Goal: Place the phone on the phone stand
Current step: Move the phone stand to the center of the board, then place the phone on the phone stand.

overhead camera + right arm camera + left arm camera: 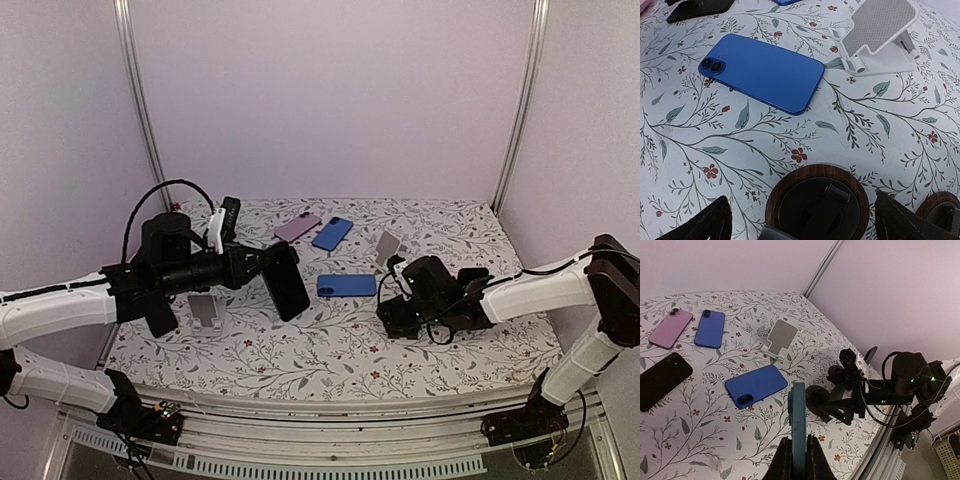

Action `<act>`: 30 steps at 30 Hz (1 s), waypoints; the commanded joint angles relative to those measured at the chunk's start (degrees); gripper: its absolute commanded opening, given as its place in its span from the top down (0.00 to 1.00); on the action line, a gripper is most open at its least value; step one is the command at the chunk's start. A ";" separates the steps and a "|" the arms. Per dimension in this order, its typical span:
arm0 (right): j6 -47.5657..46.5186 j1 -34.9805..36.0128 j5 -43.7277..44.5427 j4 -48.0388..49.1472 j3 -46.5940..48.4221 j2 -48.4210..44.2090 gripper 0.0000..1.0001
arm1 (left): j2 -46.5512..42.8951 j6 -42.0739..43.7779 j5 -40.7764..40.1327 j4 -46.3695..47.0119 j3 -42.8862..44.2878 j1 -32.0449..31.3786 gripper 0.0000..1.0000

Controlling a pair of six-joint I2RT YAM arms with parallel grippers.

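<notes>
Left fingers pinching phone by its edge, right fingers spread, blue phone near phone stand

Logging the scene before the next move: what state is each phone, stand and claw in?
left claw, shut on teal phone
teal phone, held on edge
right claw, open, empty
near blue phone, flat, back up
far blue phone, flat, back up
pink phone, flat, back up
black phone, flat
right stand, unfolded, empty
left stand, empty

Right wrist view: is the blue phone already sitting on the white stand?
No, the blue phone lies flat on the table, apart from the white stand, which holds nothing.
</notes>
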 commanded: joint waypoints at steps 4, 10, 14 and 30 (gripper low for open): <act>2.47 -0.55 0.82 -8.30 4.13 -7.15 0.01 | 3.05 3.10 3.83 4.80 4.11 -1.20 1.00; 5.48 -0.52 -2.53 -12.28 6.24 -12.58 0.01 | 8.13 6.71 9.37 8.12 7.41 -2.08 1.00; 7.39 -0.24 -5.76 -13.01 6.31 -17.07 0.01 | 14.12 9.36 13.23 10.19 11.85 -3.51 1.00; 17.55 6.89 5.63 -22.34 6.40 -30.20 0.01 | 40.45 14.46 29.84 17.72 33.79 -7.15 1.00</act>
